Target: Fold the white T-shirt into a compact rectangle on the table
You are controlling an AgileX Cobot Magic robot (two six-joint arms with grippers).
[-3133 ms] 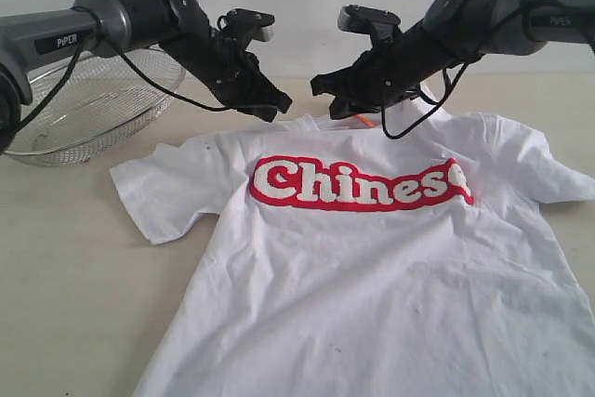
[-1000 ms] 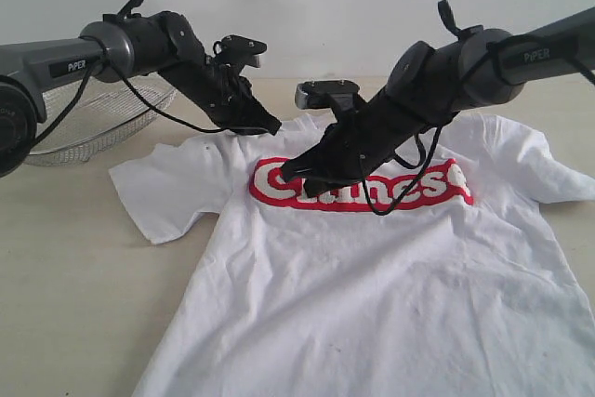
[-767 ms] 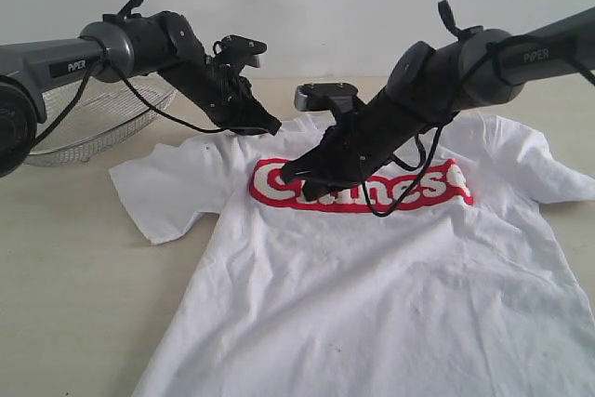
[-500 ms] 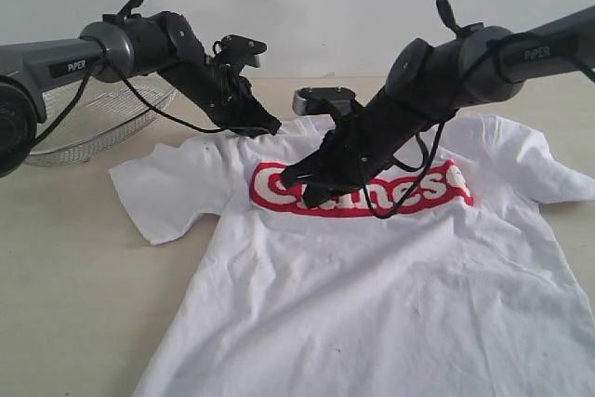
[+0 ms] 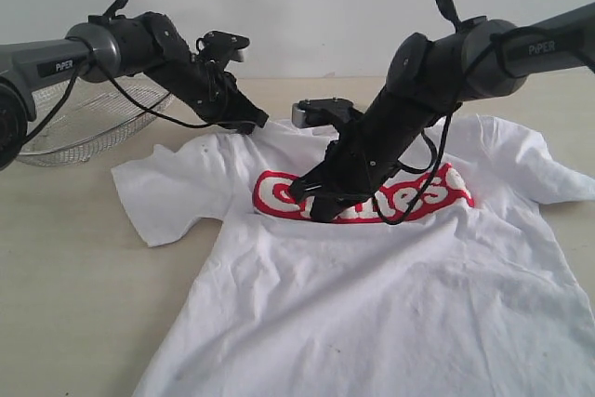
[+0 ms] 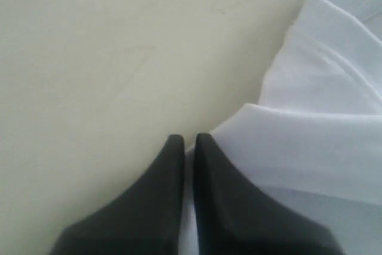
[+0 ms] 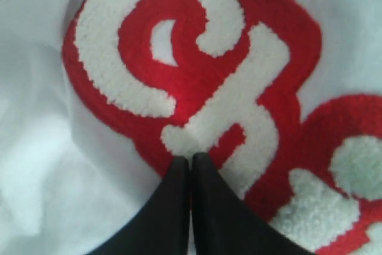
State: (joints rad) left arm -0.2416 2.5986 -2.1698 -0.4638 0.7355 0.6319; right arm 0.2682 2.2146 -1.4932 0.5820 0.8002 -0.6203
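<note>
Right arm (image 5: 437, 67) lower on white T-shirt (image 5: 372, 304), both jaws tight together; beige table (image 5: 74, 276), pale wall (image 5: 307, 6).

Round wire basket (image 5: 84, 132) — metal, perhaps

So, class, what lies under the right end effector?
The right end effector, shut, is over the red lettering on the white T-shirt. In the exterior view it hides the middle letters, and the shirt covers the table there.
</note>
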